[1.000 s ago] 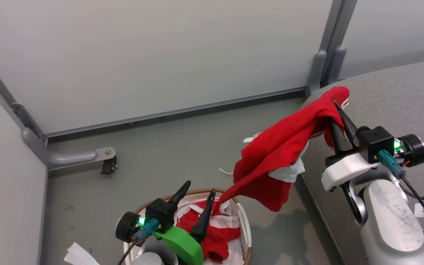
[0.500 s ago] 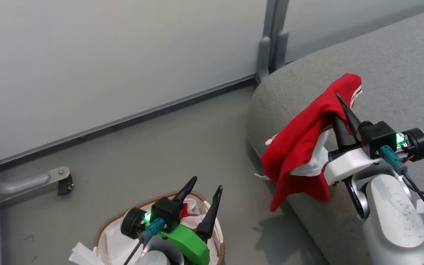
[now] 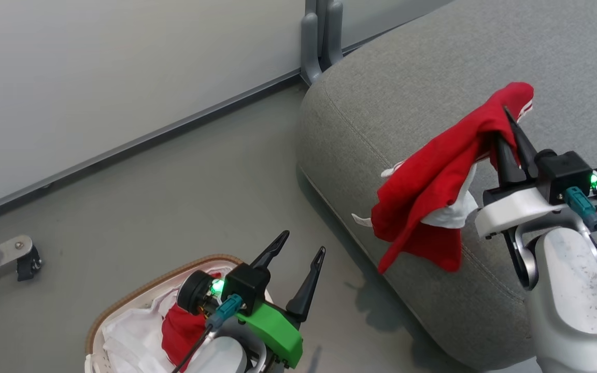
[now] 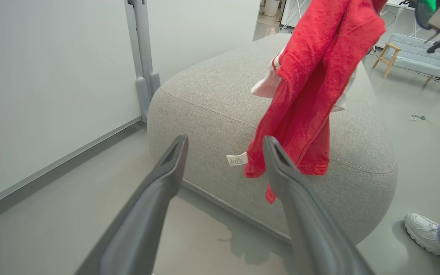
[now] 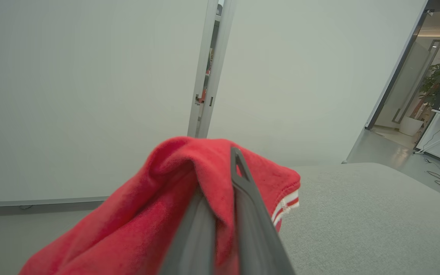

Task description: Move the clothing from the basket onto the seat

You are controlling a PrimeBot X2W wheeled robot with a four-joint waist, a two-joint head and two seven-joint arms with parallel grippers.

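My right gripper (image 3: 508, 116) pinches the clothing (image 3: 433, 181) at frame right; it dangles lower left, over the seat (image 3: 407, 77) rim.

The left gripper (image 3: 303, 241) has a green mount (image 3: 275, 331), the right gripper (image 3: 508, 115) a white mount (image 3: 511, 215); dark tapered fingers (image 3: 306, 288) and a teal plug (image 3: 228, 305) adjoin each mount.

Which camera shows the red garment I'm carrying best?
Left wrist view: the red garment hangs nearly full length in front of the seat, with its white tag and lower hem clear. The head view shows it from above, draped and bunched. The right wrist view catches the pinched fold and a striped cuff.
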